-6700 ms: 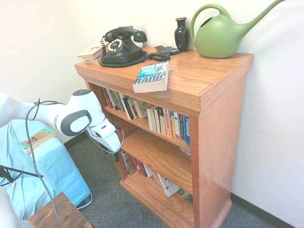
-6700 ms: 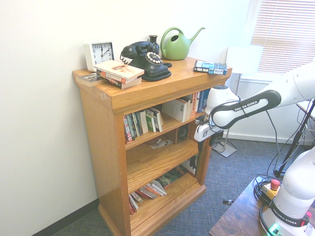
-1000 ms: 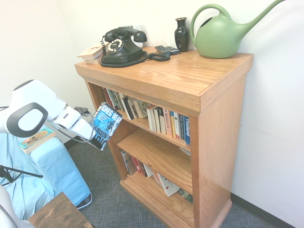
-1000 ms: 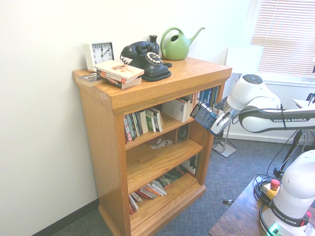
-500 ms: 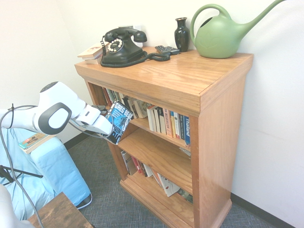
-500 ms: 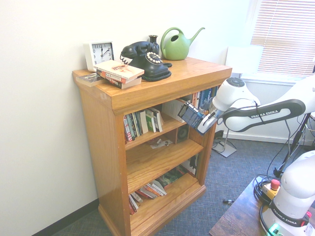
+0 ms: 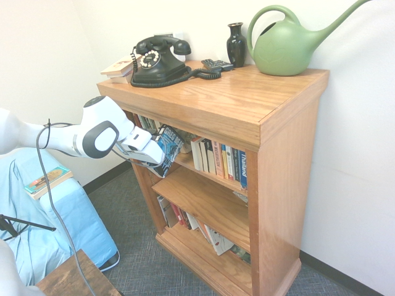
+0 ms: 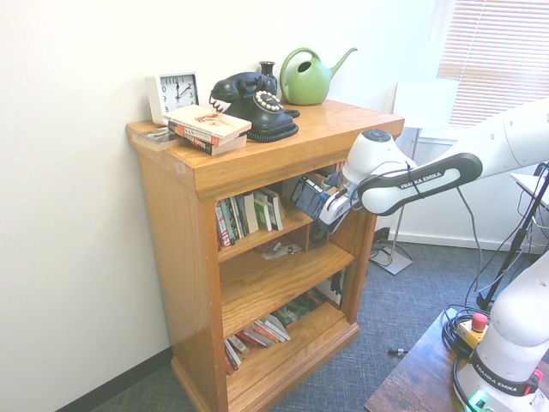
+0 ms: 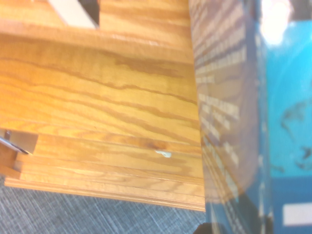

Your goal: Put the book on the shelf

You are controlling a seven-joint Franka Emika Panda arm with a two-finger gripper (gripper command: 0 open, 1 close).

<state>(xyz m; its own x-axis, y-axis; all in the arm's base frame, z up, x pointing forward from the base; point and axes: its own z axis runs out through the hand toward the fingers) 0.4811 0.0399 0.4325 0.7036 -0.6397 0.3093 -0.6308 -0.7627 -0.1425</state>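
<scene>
Paperback, clamped in the gripper, has moved from outside the bookcase to its upper opening, tilted; placing it among the shelved books seems next.

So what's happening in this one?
A white robot arm's end effector is gripping a thick blue-and-black paperback by one end, tilted, at the upper opening of a reddish-brown wooden bookcase. The paperback is not yet released, and a row of books stands on that tier.
</scene>
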